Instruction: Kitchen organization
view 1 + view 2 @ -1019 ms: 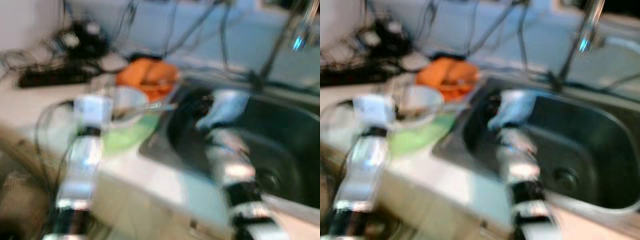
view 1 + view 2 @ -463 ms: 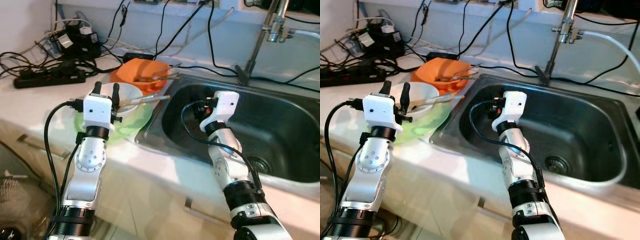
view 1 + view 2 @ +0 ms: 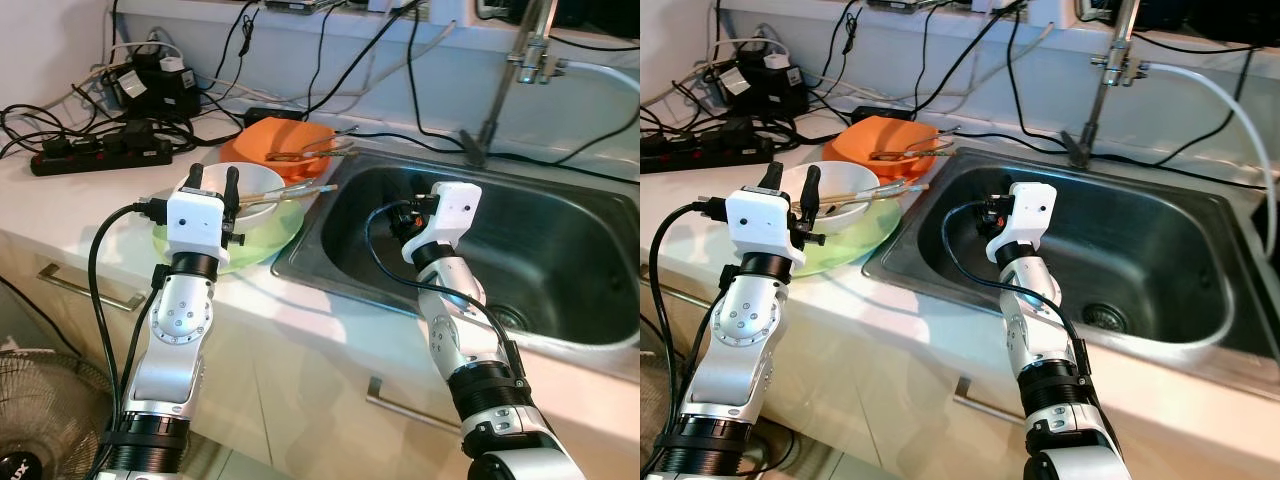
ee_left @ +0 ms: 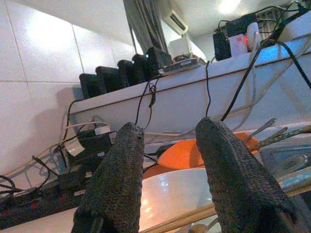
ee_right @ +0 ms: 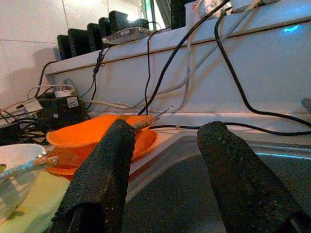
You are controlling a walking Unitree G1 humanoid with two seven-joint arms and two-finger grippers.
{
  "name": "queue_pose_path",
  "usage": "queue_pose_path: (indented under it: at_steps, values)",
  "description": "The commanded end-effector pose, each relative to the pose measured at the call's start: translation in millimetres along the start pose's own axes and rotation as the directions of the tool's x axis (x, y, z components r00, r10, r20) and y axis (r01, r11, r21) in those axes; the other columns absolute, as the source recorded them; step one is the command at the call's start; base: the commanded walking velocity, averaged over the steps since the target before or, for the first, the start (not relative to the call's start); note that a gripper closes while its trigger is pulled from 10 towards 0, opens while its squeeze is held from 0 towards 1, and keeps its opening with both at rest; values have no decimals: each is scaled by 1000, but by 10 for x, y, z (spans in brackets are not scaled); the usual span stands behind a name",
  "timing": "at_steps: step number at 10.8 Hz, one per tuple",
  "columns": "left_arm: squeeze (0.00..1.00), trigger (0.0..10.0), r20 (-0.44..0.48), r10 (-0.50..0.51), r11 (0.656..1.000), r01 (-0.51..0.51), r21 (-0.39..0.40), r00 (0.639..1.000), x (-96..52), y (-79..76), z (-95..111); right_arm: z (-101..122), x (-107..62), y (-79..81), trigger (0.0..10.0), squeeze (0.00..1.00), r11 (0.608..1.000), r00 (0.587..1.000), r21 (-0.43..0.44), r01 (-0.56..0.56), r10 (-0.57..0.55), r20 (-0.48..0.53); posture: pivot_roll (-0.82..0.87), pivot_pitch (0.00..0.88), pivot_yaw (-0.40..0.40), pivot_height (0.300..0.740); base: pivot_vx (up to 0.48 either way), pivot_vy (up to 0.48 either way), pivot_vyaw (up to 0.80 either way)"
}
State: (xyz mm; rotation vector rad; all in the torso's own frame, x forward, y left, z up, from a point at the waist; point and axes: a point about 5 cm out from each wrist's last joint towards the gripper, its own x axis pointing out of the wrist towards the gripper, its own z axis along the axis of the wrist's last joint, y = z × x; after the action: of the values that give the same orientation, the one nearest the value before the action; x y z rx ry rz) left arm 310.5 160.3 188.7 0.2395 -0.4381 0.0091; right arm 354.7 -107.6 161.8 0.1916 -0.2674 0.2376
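A white bowl (image 3: 262,186) sits on a green plate (image 3: 258,248) on the counter, left of the sink. Chopsticks (image 3: 298,191) lie across the bowl's rim. Behind it is an orange bowl (image 3: 282,143) holding utensils. My left gripper (image 3: 212,180) is open and empty, raised at the bowl's near left edge with its fingers (image 4: 119,184) pointing forward and slightly up. My right gripper (image 5: 167,165) is also open and empty. Its white wrist (image 3: 452,203) is held over the near left part of the steel sink (image 3: 570,250), facing the orange bowl (image 5: 97,133).
A faucet (image 3: 505,80) stands behind the sink, with a white hose (image 3: 1230,110) running off to the right. Power strips (image 3: 95,160), adapters and many black cables crowd the back left of the counter. A fan (image 3: 40,400) stands on the floor at lower left. Drawer handles (image 3: 410,412) run below the counter edge.
The head views were blurred a second ago and are sharp now, and the scene has shifted slightly. Both arms have moved relative to the bowl and sink.
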Motion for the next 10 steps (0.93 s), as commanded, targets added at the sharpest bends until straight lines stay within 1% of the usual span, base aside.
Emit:
queue_pose_path:
  at_steps: [1, 10]
  values:
    - [0, 10000, -6, -7, 1000, 7, 5, 1000, -4, 9, -1, -4, -1, -11, 10000, 0, 1000, 1000, 4, 0, 0, -4, 167, 46, 16, 740, 0, 0, 0]
    - [0, 10000, -17, -7, 1000, 7, 7, 1000, -13, 13, -16, -13, 4, 5, 10000, 0, 1000, 1000, 5, -6, 6, -7, 168, 42, 15, 740, 0, 0, 0]
